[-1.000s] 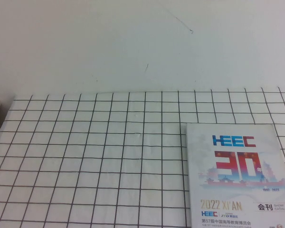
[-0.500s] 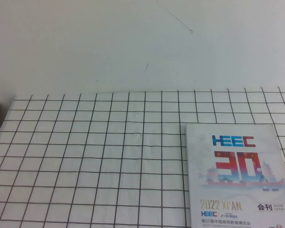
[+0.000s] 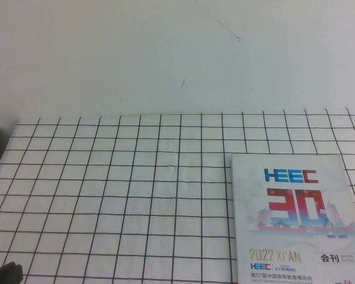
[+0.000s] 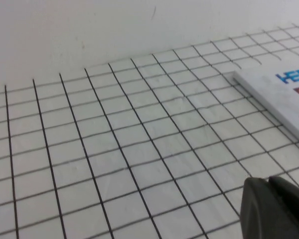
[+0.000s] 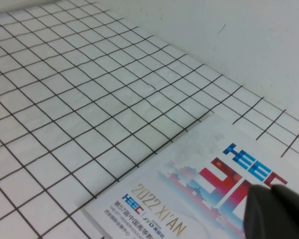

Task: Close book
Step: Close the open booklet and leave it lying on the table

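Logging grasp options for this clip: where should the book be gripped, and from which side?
Probably the book by its left edge, approached from the cloth side: it lies flat and closed, so only thin edges offer a hold. The left gripper sits near-left; right gripper is near the book.

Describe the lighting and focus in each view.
High view: even, flat light, no glare; book title readable, left gripper a dark blur at the near-left corner. Left wrist view: soft light, its gripper out of focus. Right wrist view: right gripper blurred in front of the book.
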Robot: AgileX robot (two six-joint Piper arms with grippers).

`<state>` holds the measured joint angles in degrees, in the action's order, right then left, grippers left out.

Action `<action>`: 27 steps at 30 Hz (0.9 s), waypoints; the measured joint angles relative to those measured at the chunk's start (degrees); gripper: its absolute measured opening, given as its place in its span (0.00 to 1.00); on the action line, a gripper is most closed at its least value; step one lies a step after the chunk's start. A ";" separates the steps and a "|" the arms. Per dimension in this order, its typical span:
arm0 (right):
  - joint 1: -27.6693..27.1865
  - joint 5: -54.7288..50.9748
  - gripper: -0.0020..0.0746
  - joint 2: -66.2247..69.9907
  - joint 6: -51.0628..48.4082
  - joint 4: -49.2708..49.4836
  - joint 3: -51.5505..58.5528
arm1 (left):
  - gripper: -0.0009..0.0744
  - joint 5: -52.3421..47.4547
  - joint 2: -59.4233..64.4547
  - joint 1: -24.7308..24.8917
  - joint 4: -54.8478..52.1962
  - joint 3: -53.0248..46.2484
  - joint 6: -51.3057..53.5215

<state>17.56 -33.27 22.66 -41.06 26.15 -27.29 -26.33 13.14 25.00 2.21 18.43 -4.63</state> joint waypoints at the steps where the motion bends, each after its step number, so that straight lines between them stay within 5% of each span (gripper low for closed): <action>1: 0.00 -0.25 0.02 0.00 0.00 0.00 0.33 | 0.01 -0.57 0.00 0.00 0.00 -0.41 0.00; 13: 0.00 -3.31 0.02 0.00 0.00 0.00 1.10 | 0.01 -3.46 -3.15 -2.00 -0.43 -7.04 0.44; 27: 0.00 -3.91 0.02 0.00 0.00 0.00 1.10 | 0.01 9.70 -13.60 -24.03 -1.39 -19.35 0.44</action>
<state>17.56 -37.18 22.66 -41.06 26.15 -26.19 -16.62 -0.45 0.96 0.82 -0.92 -4.19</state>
